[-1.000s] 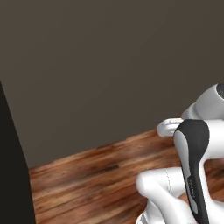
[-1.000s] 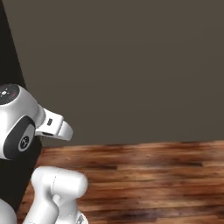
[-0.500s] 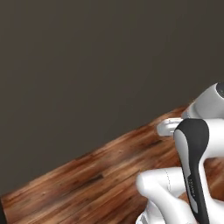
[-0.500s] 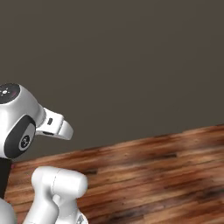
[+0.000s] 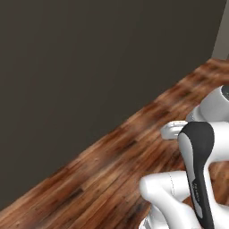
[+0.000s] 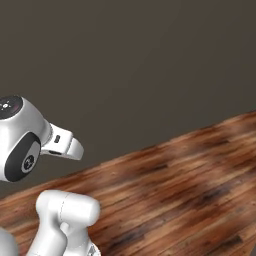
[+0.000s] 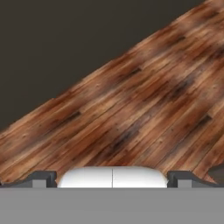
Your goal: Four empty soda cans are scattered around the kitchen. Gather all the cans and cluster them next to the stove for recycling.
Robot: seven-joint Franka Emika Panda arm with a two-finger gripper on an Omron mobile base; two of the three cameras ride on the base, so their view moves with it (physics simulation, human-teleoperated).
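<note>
Dark grey-brown wall [image 5: 80, 80], flat and matte, without pattern; paler grey strip at its far right end [image 5: 221, 31]. Wooden floor [image 6: 190, 190] in reddish-brown planks, streaked with near-black grain and lighter orange-tan patches, boards running lengthwise along the foot of the wall. Same warm brown, dark-streaked planking across the hand view [image 7: 144, 109], with the charcoal wall filling the upper left corner. Glossy white arm [image 5: 170, 197] with a black band on the upright link [image 5: 199, 152]; white rounded joint with a dark grey cap [image 6: 22, 155]. Dark grey fingertips [image 7: 41, 178] low in the hand view.
</note>
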